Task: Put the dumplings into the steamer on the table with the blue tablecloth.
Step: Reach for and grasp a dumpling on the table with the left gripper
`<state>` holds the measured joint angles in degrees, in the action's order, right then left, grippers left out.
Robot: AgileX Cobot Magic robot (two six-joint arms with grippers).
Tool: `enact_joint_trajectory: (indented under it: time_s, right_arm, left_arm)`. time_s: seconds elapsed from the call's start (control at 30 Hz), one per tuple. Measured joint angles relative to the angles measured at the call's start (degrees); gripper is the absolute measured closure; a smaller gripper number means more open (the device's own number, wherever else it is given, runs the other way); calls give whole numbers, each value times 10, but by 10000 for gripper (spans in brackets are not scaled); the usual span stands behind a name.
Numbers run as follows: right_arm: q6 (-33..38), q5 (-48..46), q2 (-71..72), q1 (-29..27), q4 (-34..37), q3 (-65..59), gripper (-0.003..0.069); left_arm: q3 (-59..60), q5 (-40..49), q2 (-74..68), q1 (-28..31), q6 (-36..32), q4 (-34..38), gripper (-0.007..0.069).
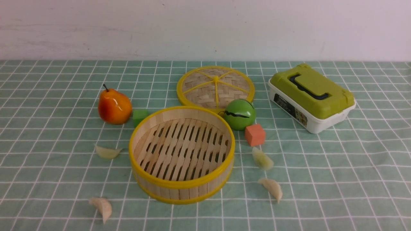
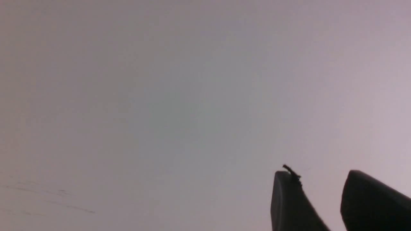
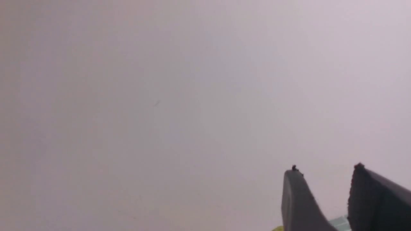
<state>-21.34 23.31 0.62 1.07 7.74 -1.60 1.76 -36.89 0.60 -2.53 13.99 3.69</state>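
The round bamboo steamer [image 1: 181, 185] stands empty in the middle of the table, on the blue tablecloth [image 1: 337, 179]. Several pale dumplings lie on the cloth around it: two to its left [image 1: 107, 152] [image 1: 102, 205] and two to its right [image 1: 262, 158] [image 1: 272, 188]. Neither arm shows in the front view. In the left wrist view my left gripper [image 2: 318, 175] is open against a bare pale wall, nothing between its dark fingers. My right gripper [image 3: 325, 170] is open too, with a sliver of cloth showing low between its fingers.
The woven steamer lid [image 1: 215, 85] lies flat behind the steamer. A pear [image 1: 114, 106] and a green cube [image 1: 140, 116] sit at back left. A green round toy [image 1: 240, 114] and an orange cube [image 1: 255, 134] sit at right, and a green-lidded white box [image 1: 311, 96] farther right.
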Motion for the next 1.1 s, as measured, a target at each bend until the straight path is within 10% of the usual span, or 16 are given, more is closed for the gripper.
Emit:
enact_joint_trajectory:
  time_s: [0.3,0.73,1.1]
  right_arm:
    - [27,-28,-54,0,2,115,669]
    - [243,-459,-381,0,49,326,661]
    - [477,-561,-542,18,256,340,661]
  left_arm:
    - [-158,155,-48,0,171,-62,578]
    - [-356,470,-443,-3,249,-59,638]
    - [-368,607,-680,-141,92,109,638]
